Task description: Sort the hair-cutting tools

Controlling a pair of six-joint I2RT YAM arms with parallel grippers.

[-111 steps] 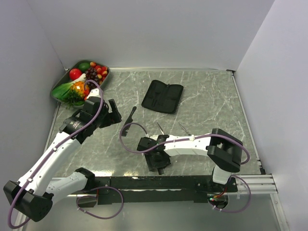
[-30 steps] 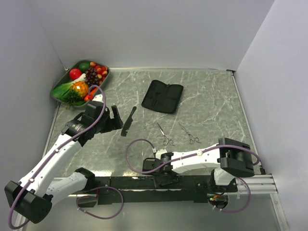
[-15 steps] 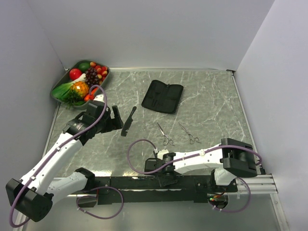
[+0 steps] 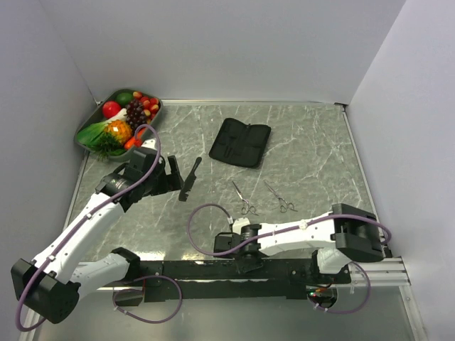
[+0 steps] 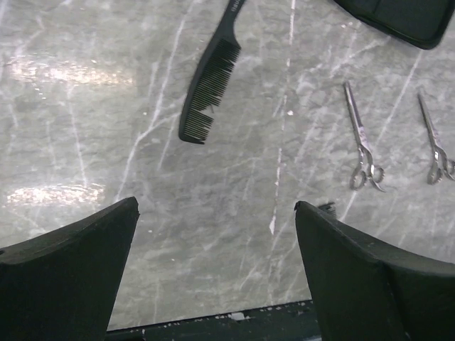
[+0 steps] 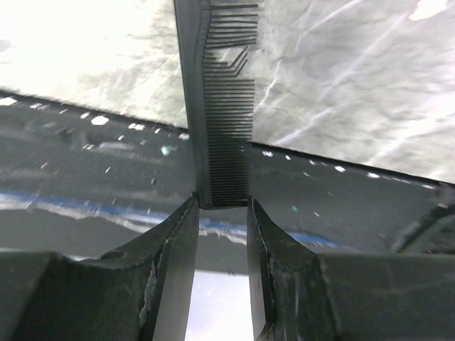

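A black comb [image 4: 189, 177] lies on the marble table [image 4: 313, 153], also in the left wrist view [image 5: 211, 89]. My left gripper [image 4: 167, 179] is open and empty just left of it; its fingertips [image 5: 126, 210] stand wide apart. Two silver scissors [image 4: 242, 198] [image 4: 281, 197] lie mid-table, and show in the left wrist view [image 5: 360, 138] [image 5: 434, 142]. My right gripper [image 4: 244, 266] is at the near edge, over the black rail. It is shut on the end of a second black comb [image 6: 220, 106], which is hidden in the top view.
A black fabric pouch [image 4: 240, 142] lies at the back centre, its corner in the left wrist view [image 5: 398, 18]. A metal tray [image 4: 90, 118] of toy fruit stands at the back left. White walls enclose the table.
My right gripper has drawn back a little at the near edge, uncovering the handles of both scissors. My left gripper has shifted slightly right toward the lying comb.
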